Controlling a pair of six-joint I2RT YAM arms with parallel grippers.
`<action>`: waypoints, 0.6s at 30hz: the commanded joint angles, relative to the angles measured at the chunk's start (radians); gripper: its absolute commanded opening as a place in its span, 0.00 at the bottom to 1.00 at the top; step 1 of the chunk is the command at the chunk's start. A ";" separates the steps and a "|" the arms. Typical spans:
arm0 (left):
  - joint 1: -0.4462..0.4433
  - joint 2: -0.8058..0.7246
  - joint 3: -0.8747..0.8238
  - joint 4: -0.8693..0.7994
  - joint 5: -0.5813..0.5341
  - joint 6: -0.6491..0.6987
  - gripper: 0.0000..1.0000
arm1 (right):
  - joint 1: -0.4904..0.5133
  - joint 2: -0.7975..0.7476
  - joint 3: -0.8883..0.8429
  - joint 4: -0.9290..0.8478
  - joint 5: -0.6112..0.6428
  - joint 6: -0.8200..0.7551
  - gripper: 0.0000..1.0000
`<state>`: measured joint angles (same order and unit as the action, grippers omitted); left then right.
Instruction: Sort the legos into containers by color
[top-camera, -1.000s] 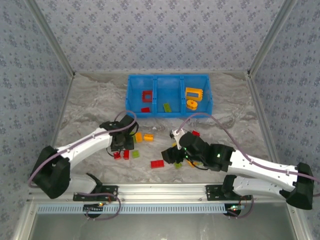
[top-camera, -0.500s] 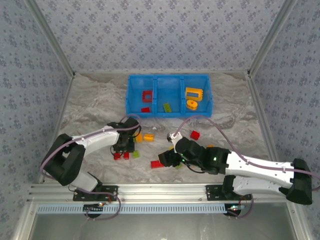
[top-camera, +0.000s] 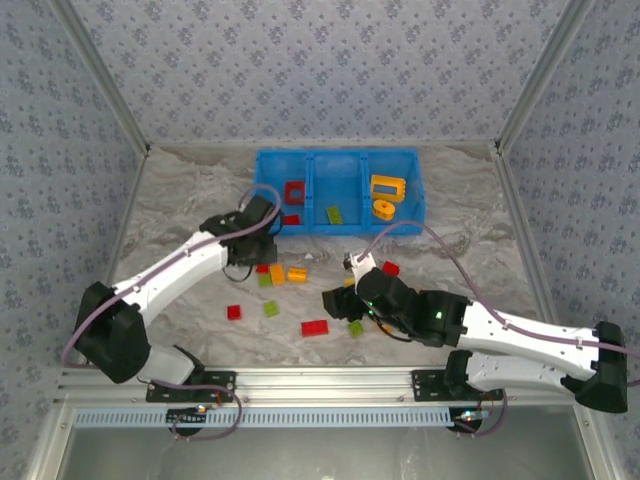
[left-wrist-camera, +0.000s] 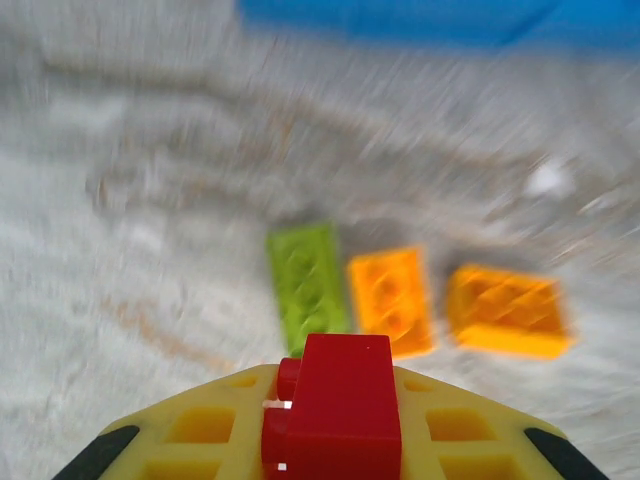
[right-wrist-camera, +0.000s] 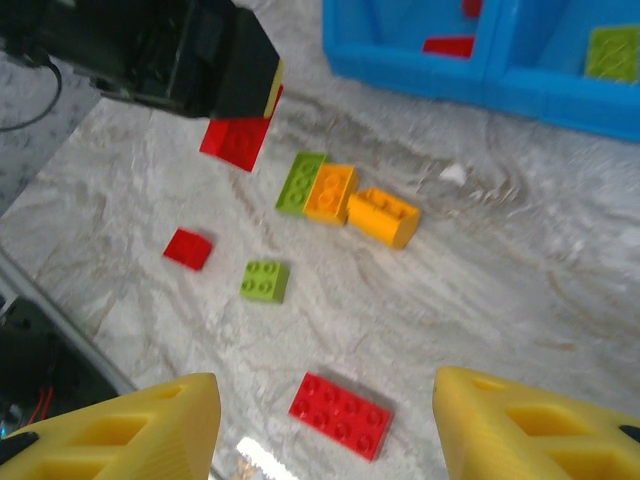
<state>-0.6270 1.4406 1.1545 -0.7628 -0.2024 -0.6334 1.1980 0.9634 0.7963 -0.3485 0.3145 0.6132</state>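
My left gripper (top-camera: 260, 260) is shut on a small red lego (left-wrist-camera: 340, 410), raised just above the table in front of the blue tray's (top-camera: 268, 225) left container; its yellow fingers (left-wrist-camera: 200, 430) flank the brick. From the right wrist that red lego (right-wrist-camera: 238, 140) hangs under the left gripper (right-wrist-camera: 262, 100). My right gripper (right-wrist-camera: 325, 390) is open above a flat red lego (right-wrist-camera: 340, 415); from above this gripper (top-camera: 335, 300) is mid-table. A green lego (left-wrist-camera: 307, 285) and two orange ones (left-wrist-camera: 392, 298) (left-wrist-camera: 507, 310) lie side by side.
The containers hold a red frame (top-camera: 294, 190), a green brick (top-camera: 334, 214) and an orange frame (top-camera: 387, 186). Loose on the table lie a red brick (top-camera: 233, 312), green bricks (top-camera: 271, 308) (top-camera: 356, 328) and a red one (top-camera: 390, 268).
The left gripper closed on one of the two small red bricks at the lower left, lifted it and moved toward the tray. The right gripper shifted a little over the flat red brick.
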 joint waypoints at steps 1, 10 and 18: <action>0.020 0.115 0.153 -0.019 -0.035 0.069 0.27 | -0.013 -0.010 0.043 -0.007 0.123 -0.027 0.60; 0.112 0.493 0.601 -0.023 -0.139 0.184 0.27 | -0.028 0.071 0.042 0.149 0.240 -0.093 0.63; 0.191 0.752 0.868 -0.035 -0.125 0.211 0.30 | -0.034 0.184 0.003 0.487 0.189 -0.294 0.64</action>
<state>-0.4549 2.1376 1.9247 -0.7673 -0.3229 -0.4557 1.1694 1.1046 0.7914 -0.0063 0.5011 0.4160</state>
